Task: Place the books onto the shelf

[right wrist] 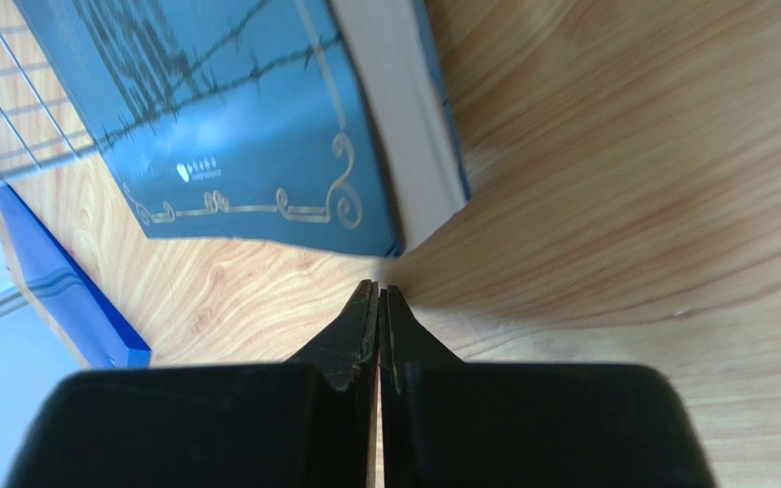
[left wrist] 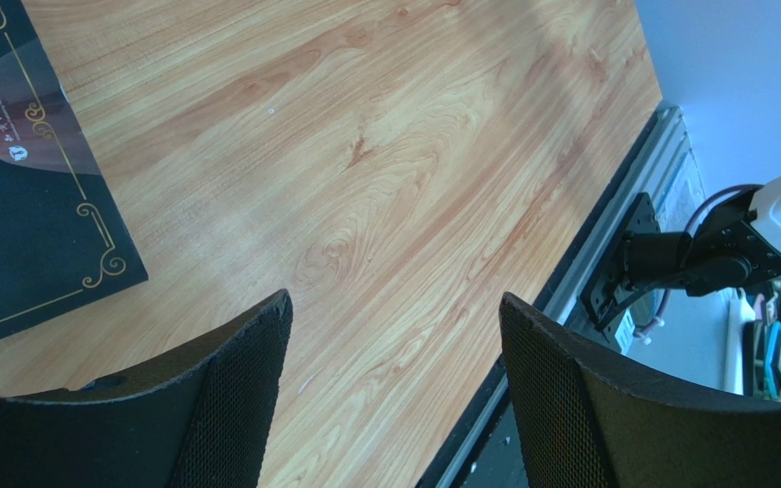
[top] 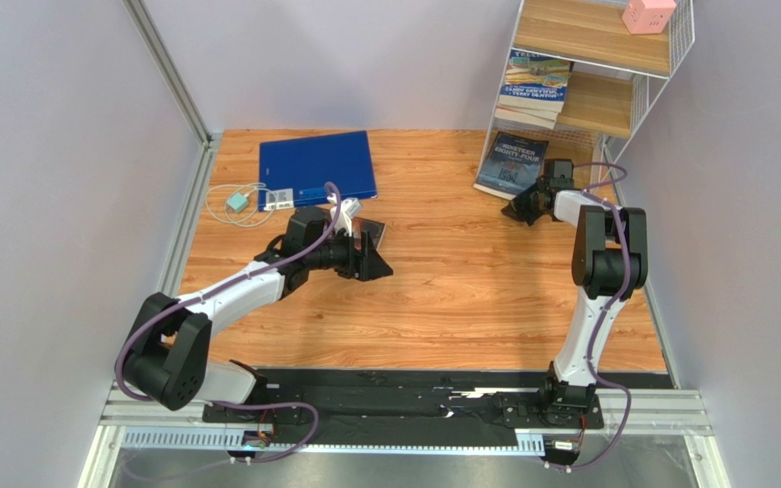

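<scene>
The white wire shelf (top: 659,76) stands at the back right, with a stack of books (top: 537,86) lying on its middle board. A navy book (top: 512,163) (right wrist: 252,132) lies flat at the shelf's foot. My right gripper (top: 519,208) (right wrist: 379,288) is shut and empty, its tips just short of that book's lower corner. A dark book with gold ornament (left wrist: 18,193) lies flat mid-table, mostly hidden under my left arm in the top view. Beside it my left gripper (top: 374,254) (left wrist: 395,300) is open, with only bare wood between its fingers.
A large blue binder (top: 318,165) lies at the back left, with a teal gadget on a cable (top: 237,201) beside it. A pink box (top: 649,14) sits on the shelf's top board. Grey walls close in both sides.
</scene>
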Robot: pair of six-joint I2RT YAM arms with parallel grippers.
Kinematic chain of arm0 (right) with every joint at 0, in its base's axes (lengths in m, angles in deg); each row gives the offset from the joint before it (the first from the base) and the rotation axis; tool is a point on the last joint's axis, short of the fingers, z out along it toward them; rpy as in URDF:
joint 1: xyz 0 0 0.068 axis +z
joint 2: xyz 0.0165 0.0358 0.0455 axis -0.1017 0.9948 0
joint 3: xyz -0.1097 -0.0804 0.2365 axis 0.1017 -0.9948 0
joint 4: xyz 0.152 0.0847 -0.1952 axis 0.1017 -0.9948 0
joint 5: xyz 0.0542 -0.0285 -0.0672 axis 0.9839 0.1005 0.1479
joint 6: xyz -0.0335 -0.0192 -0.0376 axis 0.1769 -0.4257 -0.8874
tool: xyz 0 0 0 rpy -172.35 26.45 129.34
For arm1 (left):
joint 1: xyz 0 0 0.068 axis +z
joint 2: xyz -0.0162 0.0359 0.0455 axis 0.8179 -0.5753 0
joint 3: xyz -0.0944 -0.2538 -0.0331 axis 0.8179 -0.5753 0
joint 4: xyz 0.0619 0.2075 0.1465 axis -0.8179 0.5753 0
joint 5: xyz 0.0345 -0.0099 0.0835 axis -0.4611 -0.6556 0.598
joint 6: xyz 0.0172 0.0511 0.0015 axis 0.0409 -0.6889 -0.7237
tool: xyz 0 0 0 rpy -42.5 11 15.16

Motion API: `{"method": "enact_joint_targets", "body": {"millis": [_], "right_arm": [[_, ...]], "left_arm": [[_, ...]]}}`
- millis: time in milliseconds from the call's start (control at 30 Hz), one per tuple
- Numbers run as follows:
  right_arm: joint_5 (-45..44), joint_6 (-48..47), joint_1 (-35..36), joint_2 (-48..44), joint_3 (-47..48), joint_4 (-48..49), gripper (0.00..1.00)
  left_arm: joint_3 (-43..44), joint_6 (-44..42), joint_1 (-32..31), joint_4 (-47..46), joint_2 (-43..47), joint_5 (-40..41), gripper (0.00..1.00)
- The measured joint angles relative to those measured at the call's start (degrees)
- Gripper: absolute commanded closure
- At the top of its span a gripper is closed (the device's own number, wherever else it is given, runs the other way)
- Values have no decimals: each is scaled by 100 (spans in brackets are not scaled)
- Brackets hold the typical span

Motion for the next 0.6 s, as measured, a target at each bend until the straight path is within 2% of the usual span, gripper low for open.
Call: {"method": "enact_joint_targets", "body": {"millis": [267, 600], "right_arm": [[-162, 105, -146, 170, 254, 17, 100], [-619, 74, -164, 356, 780, -466, 100]], "left_arm": [[0, -20, 0, 0, 0, 31, 20], [0, -20, 0, -2, -2, 42, 20]]}}
